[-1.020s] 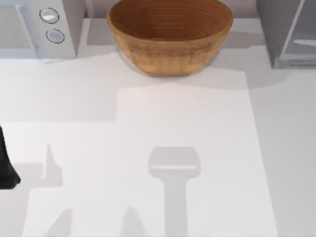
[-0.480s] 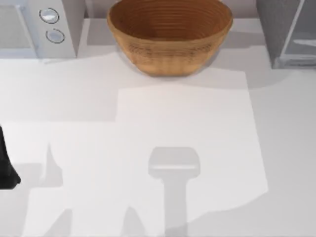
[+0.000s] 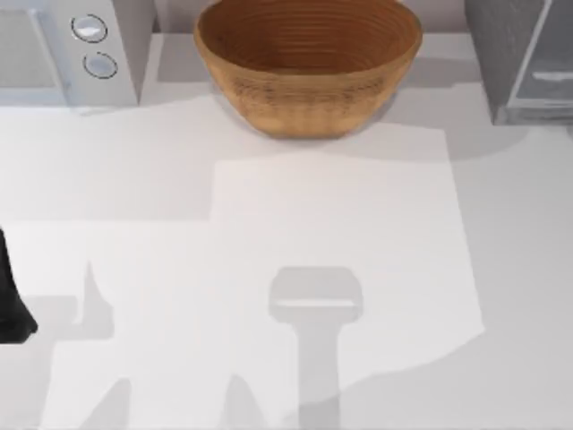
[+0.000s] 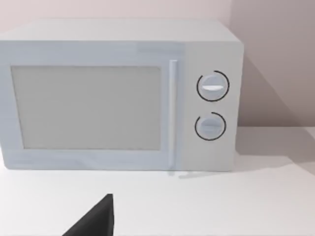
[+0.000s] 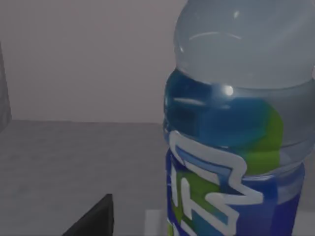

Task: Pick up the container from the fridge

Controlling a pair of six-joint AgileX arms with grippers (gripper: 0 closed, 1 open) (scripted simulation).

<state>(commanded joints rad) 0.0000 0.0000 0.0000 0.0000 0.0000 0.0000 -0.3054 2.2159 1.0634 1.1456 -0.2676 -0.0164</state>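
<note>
White tabletop is lying bare before the fridge (image 3: 524, 58); the bottle (image 5: 231, 147) is looming beside my right wrist camera, not yet lifted out; neither pincer's state can be told.

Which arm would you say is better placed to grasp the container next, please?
Right, probably. The right wrist view sits very close to the container, against grey surfaces like the fridge. The left arm rests at the table's left edge, its wrist view facing the white microwave.
</note>
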